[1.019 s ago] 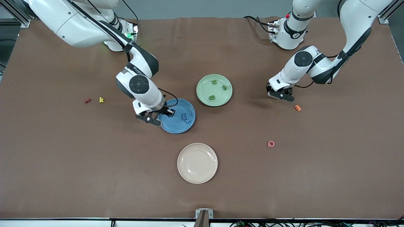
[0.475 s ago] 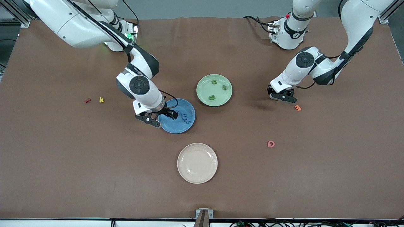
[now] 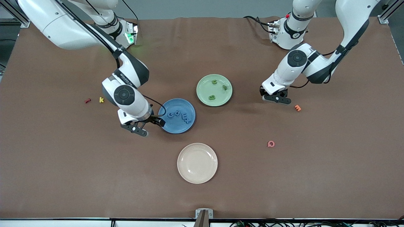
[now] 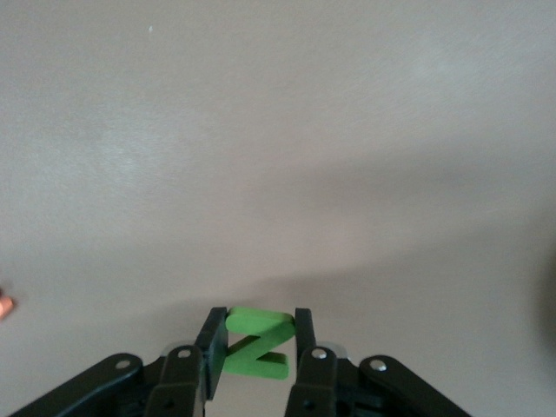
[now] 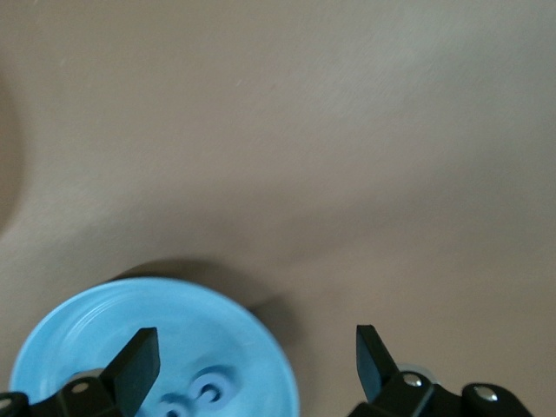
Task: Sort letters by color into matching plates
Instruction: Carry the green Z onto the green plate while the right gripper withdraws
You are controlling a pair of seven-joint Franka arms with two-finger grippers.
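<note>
table cover (image 3: pixel 63 164): brown, matt, cloth-like | blue plate (image 3: pixel 186 126): matt, smooth | green letter (image 4: pixel 256 343): matt, foam-like

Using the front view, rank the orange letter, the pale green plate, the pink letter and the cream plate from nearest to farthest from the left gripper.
Measured from the left gripper, which holds a green letter:
1. Orange letter, beside the gripper, toward the left arm's end.
2. Pink letter, nearer the front camera.
3. Pale green plate, toward the table's middle; close to the pink letter's distance.
4. Cream plate, nearest the front camera.

Left tool (image 4: pixel 254 334) clamped on green letter Z (image 4: pixel 256 344), above bare brown table (image 4: pixel 278 156)
</note>
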